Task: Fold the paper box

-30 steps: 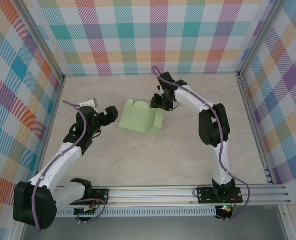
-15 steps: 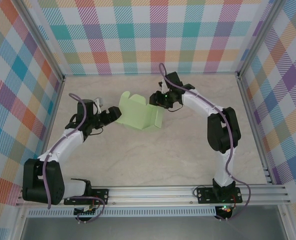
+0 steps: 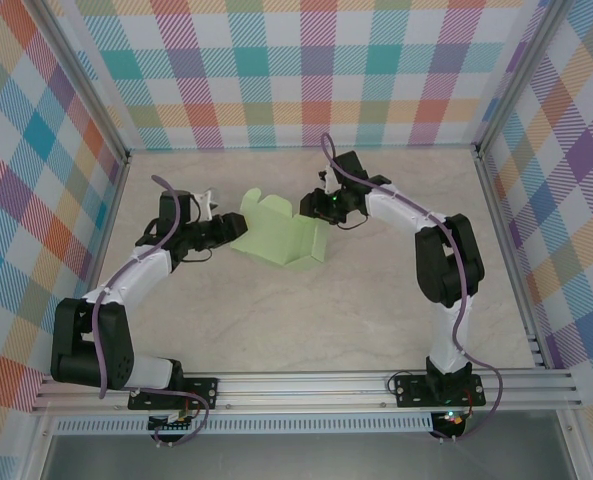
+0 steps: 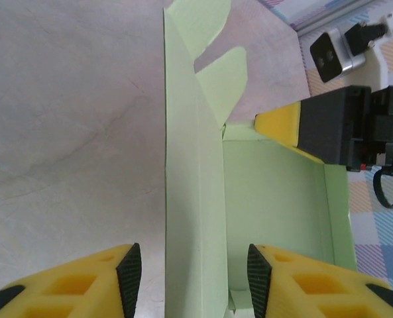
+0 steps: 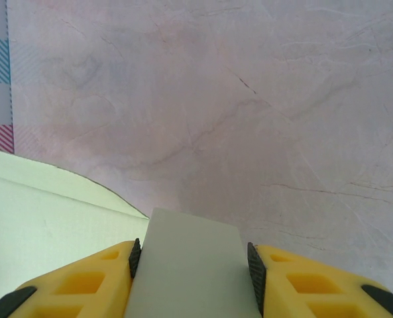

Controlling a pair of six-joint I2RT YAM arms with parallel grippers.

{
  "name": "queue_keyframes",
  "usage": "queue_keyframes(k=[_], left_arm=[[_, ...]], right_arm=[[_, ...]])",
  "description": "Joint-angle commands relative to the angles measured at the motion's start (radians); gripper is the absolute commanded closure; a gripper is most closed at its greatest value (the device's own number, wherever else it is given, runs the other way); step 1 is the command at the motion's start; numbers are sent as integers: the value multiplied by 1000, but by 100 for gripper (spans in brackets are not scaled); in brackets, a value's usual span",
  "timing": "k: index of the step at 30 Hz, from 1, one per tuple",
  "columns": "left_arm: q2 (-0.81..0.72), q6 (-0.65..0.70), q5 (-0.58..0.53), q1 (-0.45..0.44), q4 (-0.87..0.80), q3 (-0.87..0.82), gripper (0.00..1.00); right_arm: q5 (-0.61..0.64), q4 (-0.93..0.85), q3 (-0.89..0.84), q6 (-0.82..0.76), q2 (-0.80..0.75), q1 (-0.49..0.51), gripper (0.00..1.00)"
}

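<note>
Box [image 3: 276, 236] sits mid-table [image 3: 376, 300], a bit far of centre, betw. the two arms. It's part-folded, not closed. Thin pale-green card, matte, w/ crisp creases: flat base panel, side walls stood up, curved-cut tabs at the far-left end. Table is smooth beige stone-look w/ faint veins, so the card prob. slides easily if pushed from one side only.

R gripper [image 3: 314, 208] is at the box's far-right corner, clamped on a flap. In its wrist view the card fills the whole gap betw. the black pads [image 5: 135, 258], touching both. Likely reason: it anchors the box so it can't skid or spin while the other arm works, and holds that flap up.

L gripper [image 3: 230, 229] reaches in from the left, fingers astride the left wall. Jaws are about half-narrow. The wall stands betw. them, but a strip of table shows betw. one pad [image 4: 131, 271] and the card, so no pinch yet as far as I can see. Fingers are yellow plastic w/ cut-out ribs and dark rubbery faces, good for slick card w/o much squeeze.

Judgement: step in hand = take the left wall and crease it along its fold against R's hold. Card is floppy, so too hard a nip or an off-axis pull could buckle the panel instead of bending the crease.
</note>
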Motion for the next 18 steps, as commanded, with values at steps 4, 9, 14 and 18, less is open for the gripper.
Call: queue_keyframes(k=[4,9,14,18], left_arm=[[-6,78,-5,-31,-68,45,60],[-2,91,-27,-48,-88,69,72],[-8,151,-66,-68,-137,103,89],[1,233,-95,-91,-182,139,100]], right_arm=[[-47,46,-17,0,-45,1,76],[-68,63,-42,-40,-56,5,75],[-65,95,-89,-72,-77,5,74],[-54,112,-115,-72,-74,3,69]])
